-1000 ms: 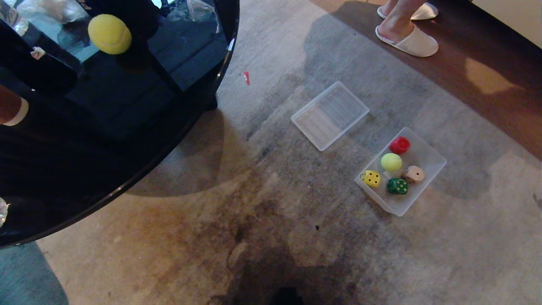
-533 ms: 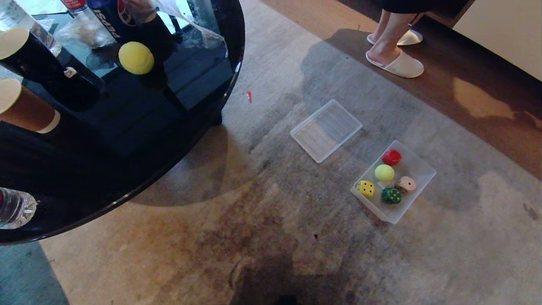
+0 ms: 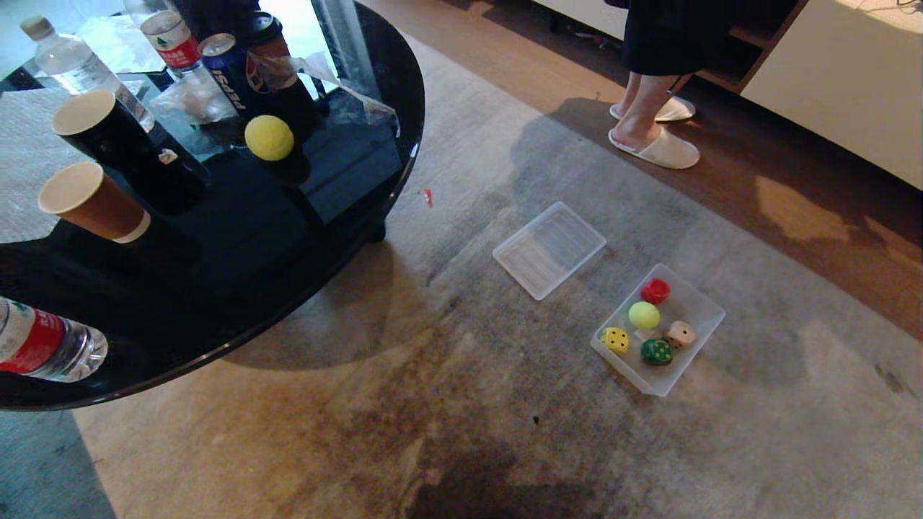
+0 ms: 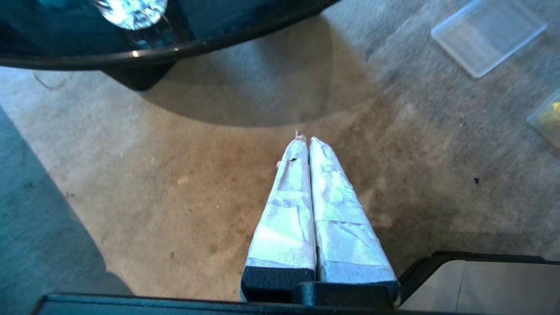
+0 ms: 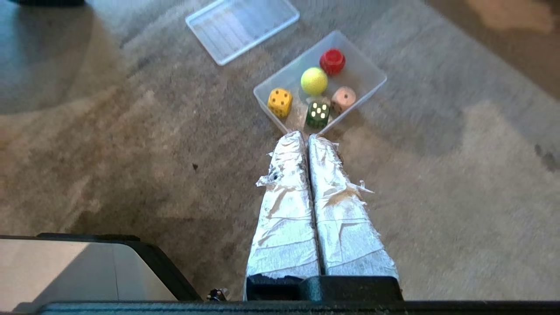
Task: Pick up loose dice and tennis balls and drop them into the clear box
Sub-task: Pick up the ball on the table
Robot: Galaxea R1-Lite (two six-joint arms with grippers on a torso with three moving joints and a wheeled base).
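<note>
Second tennis ball on black table, head view only.

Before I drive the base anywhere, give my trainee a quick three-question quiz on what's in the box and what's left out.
1. How many dice lie in the clear box?
2. True or false: the tennis ball on the black table is already in the box.
3. What lies on the carpet beside the box: A) a ribbed lid, B) a paper cup, C) a water bottle?

Key:
1. Three: yellow die, green die, beige die, plus one tennis ball in the box.
2. False.
3. A.
</note>
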